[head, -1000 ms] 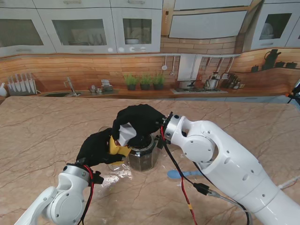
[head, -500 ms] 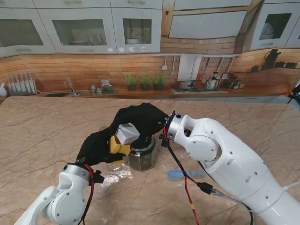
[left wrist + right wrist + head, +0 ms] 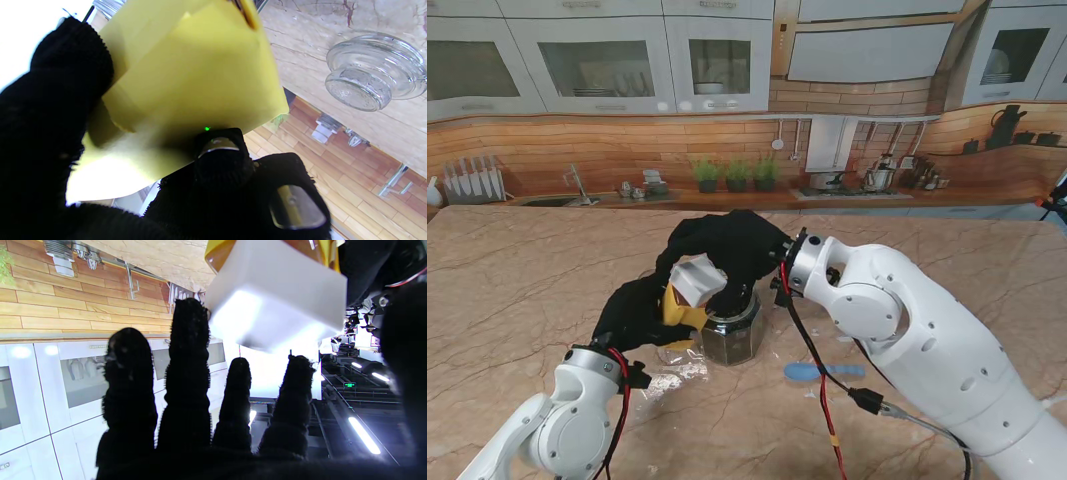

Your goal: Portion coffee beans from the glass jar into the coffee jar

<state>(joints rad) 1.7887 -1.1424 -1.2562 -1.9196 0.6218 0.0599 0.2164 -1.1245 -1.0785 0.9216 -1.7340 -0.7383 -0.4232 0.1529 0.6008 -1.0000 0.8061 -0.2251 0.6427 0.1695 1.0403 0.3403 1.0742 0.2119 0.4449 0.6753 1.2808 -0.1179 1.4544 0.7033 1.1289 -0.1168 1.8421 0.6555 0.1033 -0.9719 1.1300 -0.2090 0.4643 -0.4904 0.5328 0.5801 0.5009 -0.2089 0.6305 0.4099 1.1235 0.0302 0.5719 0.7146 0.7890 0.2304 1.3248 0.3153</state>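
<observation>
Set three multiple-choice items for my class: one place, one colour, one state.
1. The blue spoon lies: A on a shelf; B on the table, right of the glass jar; C in a sink.
2. The container in the left hand is: A red; B yellow; C green.
3. The glass lid is: A on the jar; B held up; C lying on the table.
Answers: B, the spoon rests on bare marble; B, its wall shows yellow; C, the left wrist view shows it on the table top.

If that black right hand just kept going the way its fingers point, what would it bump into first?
Probably the white cap of the yellow coffee jar held by the left hand; the right hand already reaches it, though contact is unclear.
</observation>
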